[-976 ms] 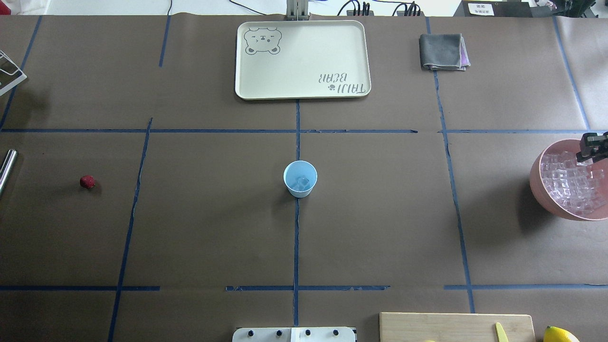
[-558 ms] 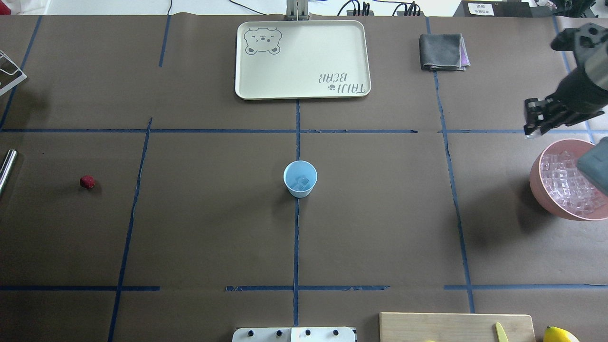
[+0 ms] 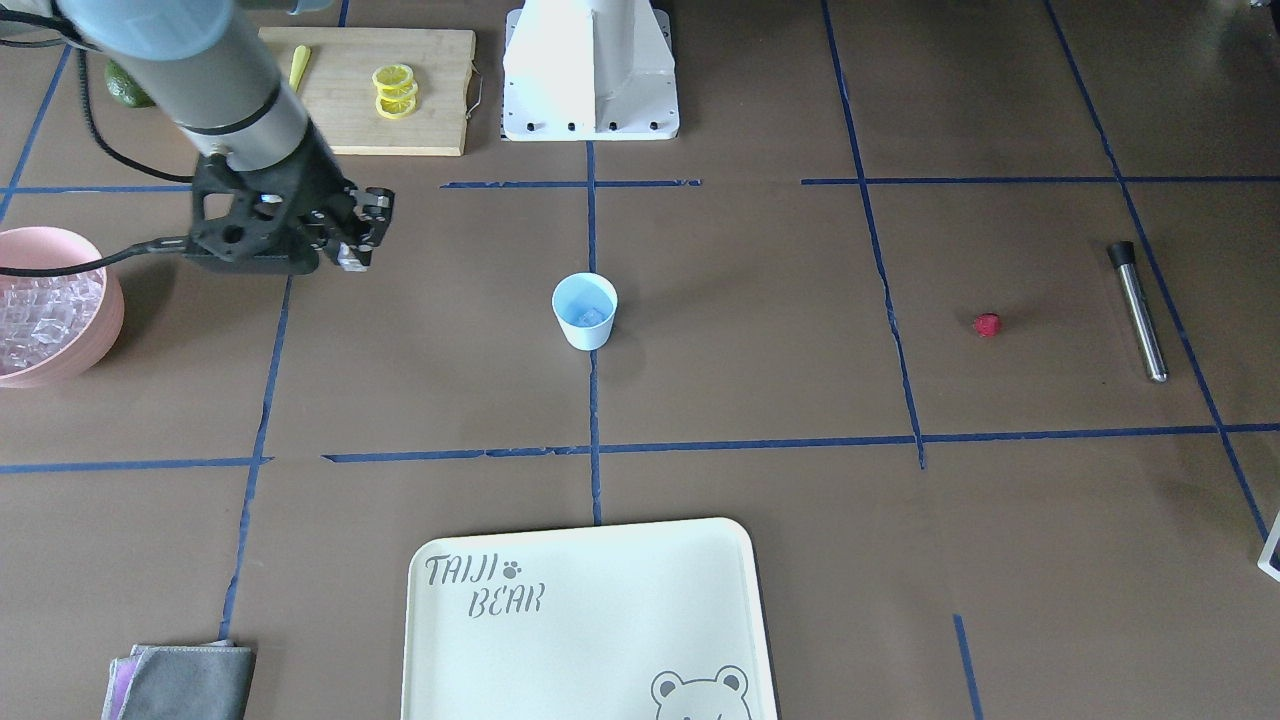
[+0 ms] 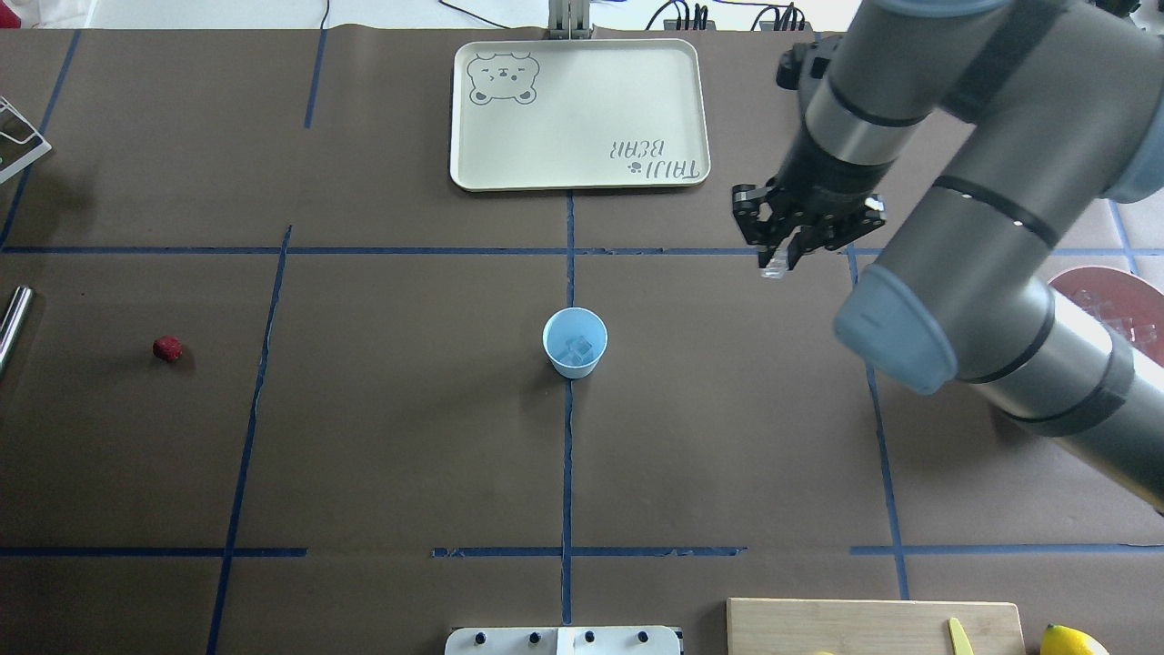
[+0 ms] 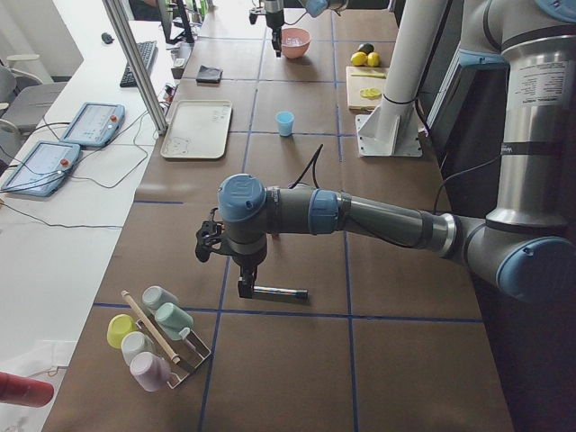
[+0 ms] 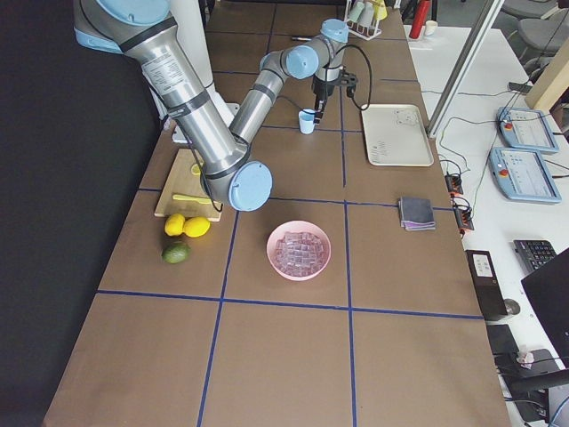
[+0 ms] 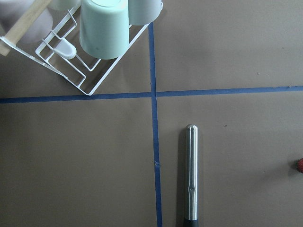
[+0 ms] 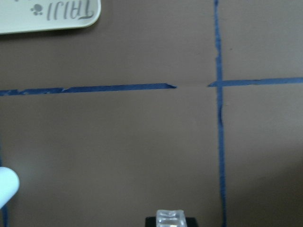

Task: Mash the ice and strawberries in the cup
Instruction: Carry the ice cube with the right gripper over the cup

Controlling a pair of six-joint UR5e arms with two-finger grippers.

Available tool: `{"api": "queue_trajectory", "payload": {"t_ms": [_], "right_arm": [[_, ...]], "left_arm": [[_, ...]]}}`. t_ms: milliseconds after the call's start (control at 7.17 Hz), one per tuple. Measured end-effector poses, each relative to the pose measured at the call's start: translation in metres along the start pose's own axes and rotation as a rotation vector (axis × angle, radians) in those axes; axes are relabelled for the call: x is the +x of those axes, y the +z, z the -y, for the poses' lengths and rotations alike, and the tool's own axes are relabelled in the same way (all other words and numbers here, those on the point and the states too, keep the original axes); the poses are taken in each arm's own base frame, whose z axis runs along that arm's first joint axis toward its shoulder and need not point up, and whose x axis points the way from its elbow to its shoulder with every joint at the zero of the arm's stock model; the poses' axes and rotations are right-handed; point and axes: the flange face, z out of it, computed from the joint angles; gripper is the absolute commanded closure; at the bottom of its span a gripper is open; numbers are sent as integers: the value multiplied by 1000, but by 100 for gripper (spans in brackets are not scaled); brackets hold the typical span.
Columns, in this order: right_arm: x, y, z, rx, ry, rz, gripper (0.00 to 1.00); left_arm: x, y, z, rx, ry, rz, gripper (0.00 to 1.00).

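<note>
Swung in fast over the last second, the right arm (image 4: 955, 227) now stretches out across the table, where a moment ago only its tip showed at the pink bowl (image 3: 60, 240); that bowl now lies well behind the claw. Far off, the left claw (image 5: 245, 288) hovers over a metal muddler (image 5: 279, 292), and I cannot tell whether it is wide or narrow. Ahead of the right claw (image 4: 778, 258), nearer the robot, the cup (image 4: 575, 342) stands upright with ice (image 4: 579, 348) already in it. Well beyond the cup lies 1 strawberry (image 4: 167, 348), untouched. Smallest of all is 1 clear ice cube (image 4: 773, 269), pinched in that narrow right claw above bare table, so more ice looks bound for the cup before any mashing.
</note>
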Motion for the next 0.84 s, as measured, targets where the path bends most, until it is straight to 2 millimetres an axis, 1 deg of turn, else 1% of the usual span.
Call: {"api": "queue_trajectory", "payload": {"t_ms": [139,279,418,558,697,837], "right_arm": [[-51,12,-9,-4,7,-12,100],[-103,28,-13,1,20,-22,100],[-140,50,-12,22,40,-24,100],[-159,70,-11,42,59,-28,100],[-166,81,-10,52,68,-32,99],[-170,86,-10,54,70,-35,98]], "left_arm": [[0,0,0,-1,0,0,0],[0,1,1,-2,-1,0,0],[0,1,1,-2,-1,0,0],[0,1,1,-3,-1,0,0],[0,1,2,-3,-1,0,0],[0,1,2,-3,-1,0,0]]}}
